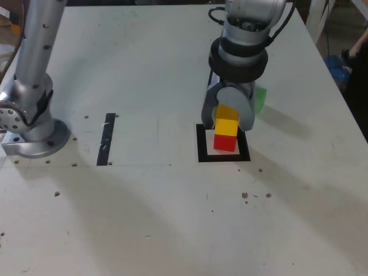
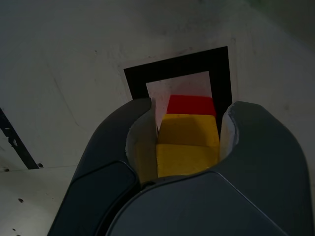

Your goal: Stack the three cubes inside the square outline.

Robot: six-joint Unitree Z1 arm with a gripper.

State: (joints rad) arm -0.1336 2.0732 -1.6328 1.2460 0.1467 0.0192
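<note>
Closest to the wrist camera, the gripper [image 2: 189,147] is clamping the yellow cube [image 2: 187,147] between its jaws, holding it on or just above the red cube [image 1: 226,142], which is sitting inside the square outline [image 1: 201,144]; contact is hard to judge. Placing the second block is the step underway. Next comes releasing squarely, then fetching the green cube [image 1: 260,99], which is waiting behind the arm. The white table [image 1: 144,218] is showing specks and a black strip [image 1: 106,140].
</note>
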